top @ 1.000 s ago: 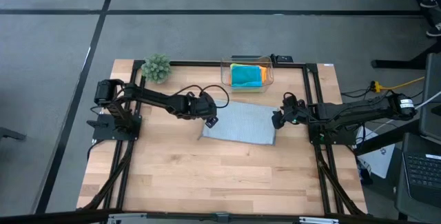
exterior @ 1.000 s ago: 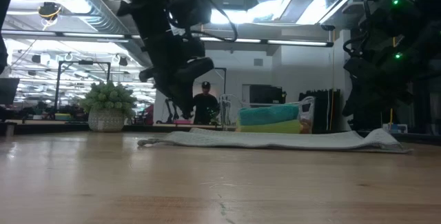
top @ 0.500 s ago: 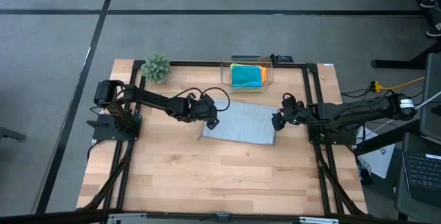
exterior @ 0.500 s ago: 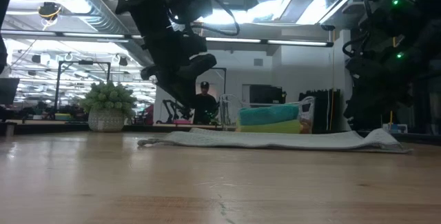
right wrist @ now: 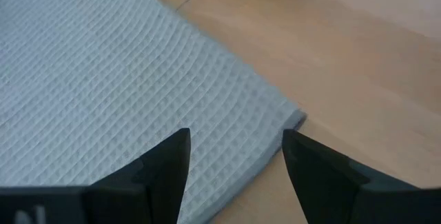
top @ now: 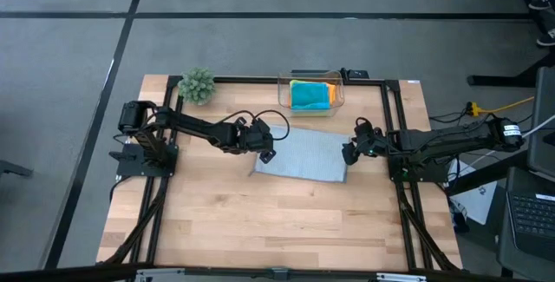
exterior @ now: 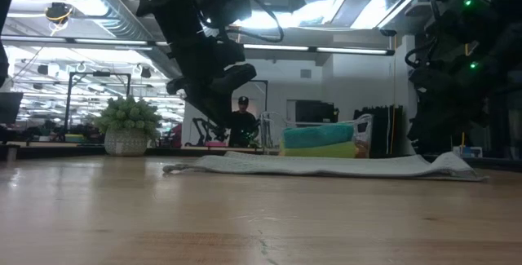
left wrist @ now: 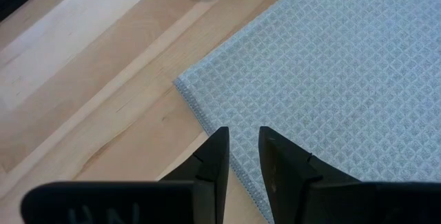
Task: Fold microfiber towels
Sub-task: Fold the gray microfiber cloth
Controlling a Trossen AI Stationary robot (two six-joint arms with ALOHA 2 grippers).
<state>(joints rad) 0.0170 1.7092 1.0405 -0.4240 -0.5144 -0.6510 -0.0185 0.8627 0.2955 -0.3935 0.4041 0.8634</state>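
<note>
**Both arms poised over the grey towel's far corners**

The light grey waffle-weave microfiber towel [top: 300,155] lies flat on the pale wooden tabletop [top: 260,221], just in front of the clear plastic box [top: 310,95] that holds the turquoise folded cloth [top: 309,96] and an orange one beneath it.

The left end effector [left wrist: 241,156] hovers over the towel's left far corner, its fingers drawn narrow with only a slim gap and nothing between them. The right end effector [right wrist: 234,156] hangs over the opposite far corner, fingers spread wide and empty.

From where I stand the step looks like a two-corner pick for the first fold. To do it well, each arm should drop straight onto its own corner, catch just the hem, and lift together so the cloth stays square. The left fingers probably need to open more first, though I can't judge their height above the cloth with confidence.
</note>
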